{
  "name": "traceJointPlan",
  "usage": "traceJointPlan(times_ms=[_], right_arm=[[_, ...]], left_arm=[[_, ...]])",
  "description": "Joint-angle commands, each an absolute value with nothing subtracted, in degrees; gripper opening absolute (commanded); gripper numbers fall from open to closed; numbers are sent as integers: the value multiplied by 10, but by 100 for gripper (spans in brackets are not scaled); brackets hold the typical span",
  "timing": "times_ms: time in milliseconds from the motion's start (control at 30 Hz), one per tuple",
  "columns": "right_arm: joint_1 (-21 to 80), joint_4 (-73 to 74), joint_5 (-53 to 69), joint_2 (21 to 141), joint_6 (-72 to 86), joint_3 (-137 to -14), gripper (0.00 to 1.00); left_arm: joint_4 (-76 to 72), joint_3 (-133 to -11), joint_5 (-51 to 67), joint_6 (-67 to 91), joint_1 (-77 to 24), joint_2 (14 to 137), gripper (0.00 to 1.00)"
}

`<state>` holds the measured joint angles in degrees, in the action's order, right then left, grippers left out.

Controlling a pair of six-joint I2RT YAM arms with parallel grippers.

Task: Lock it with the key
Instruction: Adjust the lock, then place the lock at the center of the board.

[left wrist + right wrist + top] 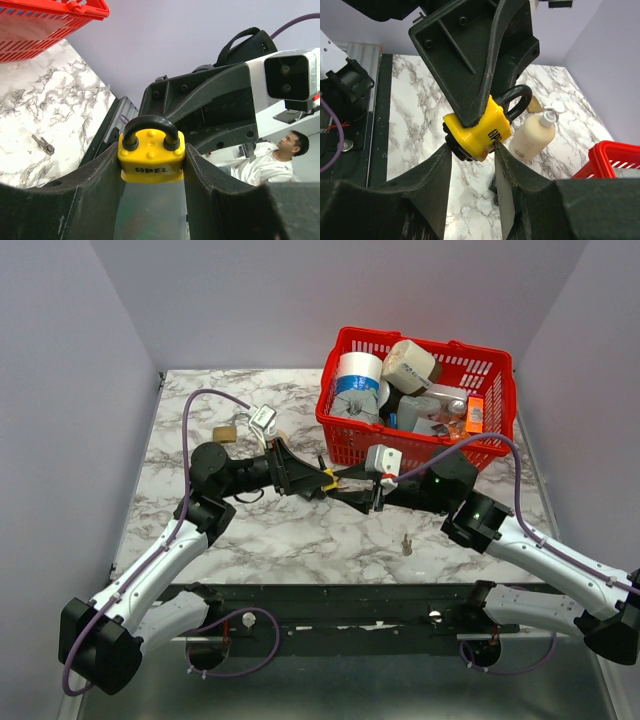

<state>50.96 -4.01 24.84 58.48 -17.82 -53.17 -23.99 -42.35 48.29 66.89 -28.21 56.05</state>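
While the left gripper [151,150] clenches a yellow padlock [151,159] by its two flat sides, the lock is held in the air just in front of the red plastic basket [345,430], above the marble bench [260,530]. Both legs of its black shackle [150,125] enter the body, and black lettering runs along the body's edge.

The right gripper [472,150] faces it from the opposite side, also just in front of the basket. Its two fingers [437,180] flank the bottom end of the lock. Its jaws stand partly apart, and it cannot be told whether they press on the lock or only sit beside it.

A small metal key [406,543] lies flat on the bench, farther in front of the basket, towards the arm bases, and touches neither gripper.

Left of the basket sit a cream pump bottle [535,137] and a small brass-coloured item [224,433]. Inside the basket, a white-and-blue roll of tape [357,375] rests among other items.
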Motion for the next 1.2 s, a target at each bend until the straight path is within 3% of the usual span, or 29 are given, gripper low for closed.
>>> traceJointPlan(times_ms=[0,167,300,500,700,933,1167], right_arm=[[513,-112,225,578,-172,-531,53],[512,-40,251,546,-175,-521,76],[513,-2,245,502,-183,-498,85],[513,59,176,418,-173,-473,92],[503,93,34,379,-148,-487,97],[444,92,-28,393,-93,-507,99],[381,140,-43,385,-42,-549,99]], left_arm=[[-240,-416,519,669,-308,551,0],[-207,-436,507,632,-305,548,0],[-201,-436,499,626,-304,547,0],[-93,-450,451,557,-317,542,0],[56,-450,266,489,-411,557,0],[169,-514,24,490,-542,686,0],[214,-621,11,540,-576,861,0]])
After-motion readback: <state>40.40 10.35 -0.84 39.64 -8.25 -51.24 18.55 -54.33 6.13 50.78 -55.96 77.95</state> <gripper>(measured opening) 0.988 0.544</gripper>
